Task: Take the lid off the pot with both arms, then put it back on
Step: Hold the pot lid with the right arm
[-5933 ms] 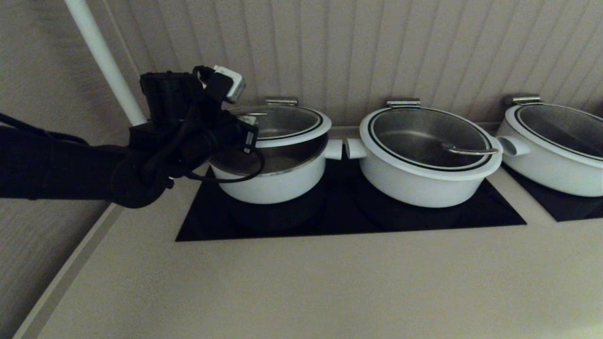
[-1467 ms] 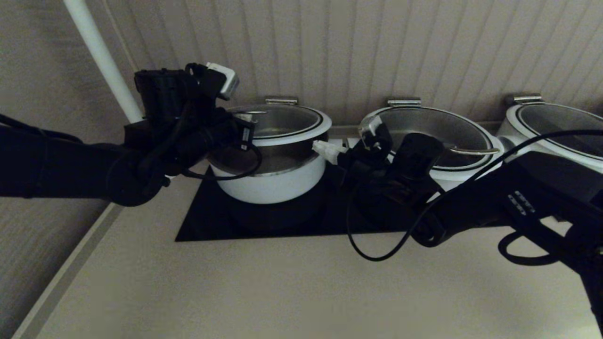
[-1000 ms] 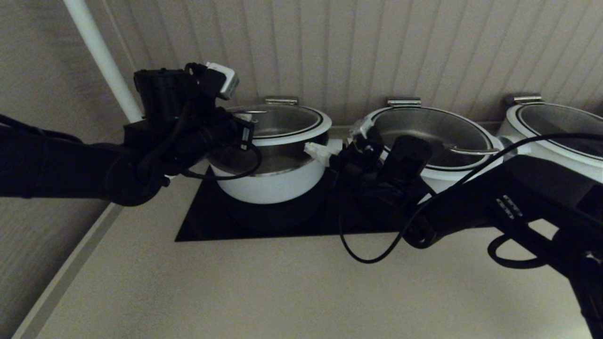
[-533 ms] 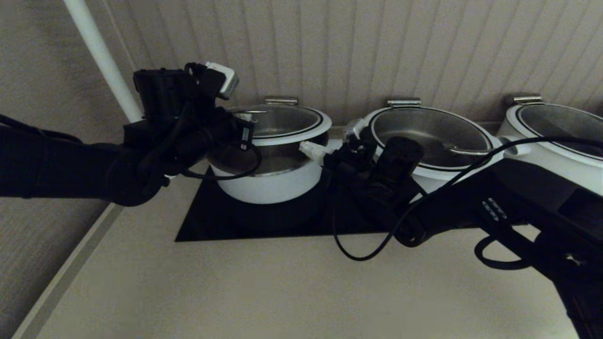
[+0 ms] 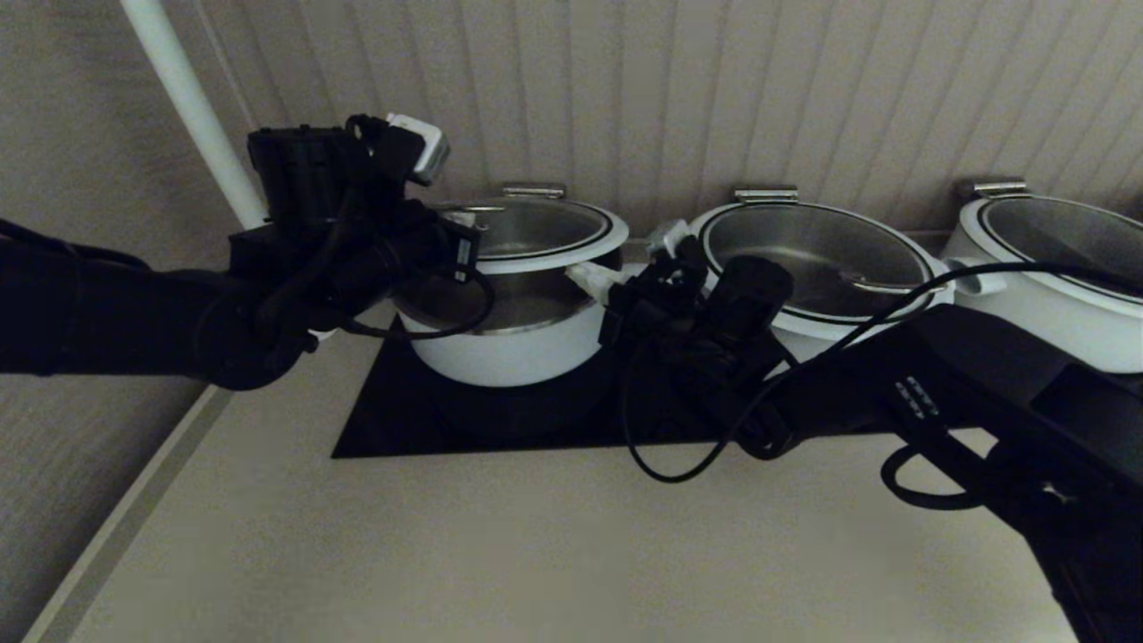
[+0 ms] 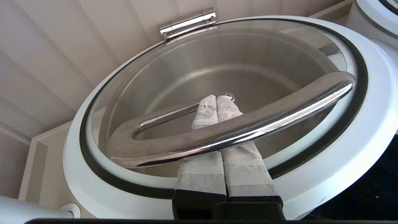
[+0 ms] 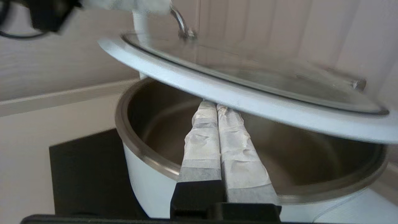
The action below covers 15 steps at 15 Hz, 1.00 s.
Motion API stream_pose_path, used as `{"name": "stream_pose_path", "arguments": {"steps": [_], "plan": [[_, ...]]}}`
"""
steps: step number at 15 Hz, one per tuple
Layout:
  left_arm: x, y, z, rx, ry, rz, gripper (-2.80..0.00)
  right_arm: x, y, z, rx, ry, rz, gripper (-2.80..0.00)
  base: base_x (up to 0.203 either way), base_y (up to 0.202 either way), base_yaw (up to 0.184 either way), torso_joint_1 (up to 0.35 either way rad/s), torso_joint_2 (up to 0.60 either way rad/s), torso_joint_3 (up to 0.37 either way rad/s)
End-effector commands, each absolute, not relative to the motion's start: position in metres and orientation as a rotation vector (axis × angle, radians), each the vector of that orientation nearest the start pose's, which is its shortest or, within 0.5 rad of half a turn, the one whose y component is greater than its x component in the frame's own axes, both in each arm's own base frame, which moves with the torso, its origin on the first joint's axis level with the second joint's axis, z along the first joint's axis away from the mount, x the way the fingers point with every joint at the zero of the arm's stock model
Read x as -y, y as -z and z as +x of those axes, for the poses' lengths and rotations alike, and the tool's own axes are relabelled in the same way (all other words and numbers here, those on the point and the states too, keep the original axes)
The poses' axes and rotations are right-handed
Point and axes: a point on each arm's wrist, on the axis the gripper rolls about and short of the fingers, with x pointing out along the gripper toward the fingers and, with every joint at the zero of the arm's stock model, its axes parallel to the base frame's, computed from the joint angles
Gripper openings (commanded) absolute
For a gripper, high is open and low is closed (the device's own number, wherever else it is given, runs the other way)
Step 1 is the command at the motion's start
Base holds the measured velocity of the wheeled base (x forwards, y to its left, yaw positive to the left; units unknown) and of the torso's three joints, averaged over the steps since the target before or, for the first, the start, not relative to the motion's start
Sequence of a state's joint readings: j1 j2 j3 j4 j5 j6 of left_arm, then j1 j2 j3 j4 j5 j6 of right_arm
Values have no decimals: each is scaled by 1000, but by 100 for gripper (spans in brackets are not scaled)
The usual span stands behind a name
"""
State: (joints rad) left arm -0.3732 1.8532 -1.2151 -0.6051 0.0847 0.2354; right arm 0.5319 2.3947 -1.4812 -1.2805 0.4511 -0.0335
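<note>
The lid (image 5: 545, 230) is raised and tilted above the pot (image 5: 509, 348) at the left of the black cooktop. My left gripper (image 6: 216, 99) is shut, its fingers passed under the lid's steel loop handle (image 6: 279, 113), which rests on top of them. My right gripper (image 5: 585, 275) is shut at the pot's right side. In the right wrist view its tips (image 7: 216, 107) touch the underside of the lid's white rim (image 7: 255, 101), above the pot's open steel mouth (image 7: 146, 155).
Two wider white pots with lids (image 5: 813, 268) (image 5: 1054, 259) stand to the right, the nearer one right behind my right arm. A white pole (image 5: 192, 107) and a slatted wall stand close behind. The beige counter (image 5: 536, 554) lies in front.
My right arm came into view and moved left until its shut fingers reached under the lid's rim. My left arm and the raised lid have barely moved.
</note>
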Motion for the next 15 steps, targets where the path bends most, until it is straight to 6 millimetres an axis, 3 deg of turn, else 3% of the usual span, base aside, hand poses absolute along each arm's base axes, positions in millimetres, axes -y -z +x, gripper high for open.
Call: {"name": "stream_pose_path", "arguments": {"steps": [1, 15], "plan": [[133, -244, 344, 11, 290, 241, -280, -254, -157, 412, 421, -955, -14, -280, 0, 0, 0, 0, 0, 0], [126, -242, 327, -15, 293, 249, -280, -257, -161, 418, 425, -948, -18, -280, 0, 0, 0, 0, 0, 0]]}}
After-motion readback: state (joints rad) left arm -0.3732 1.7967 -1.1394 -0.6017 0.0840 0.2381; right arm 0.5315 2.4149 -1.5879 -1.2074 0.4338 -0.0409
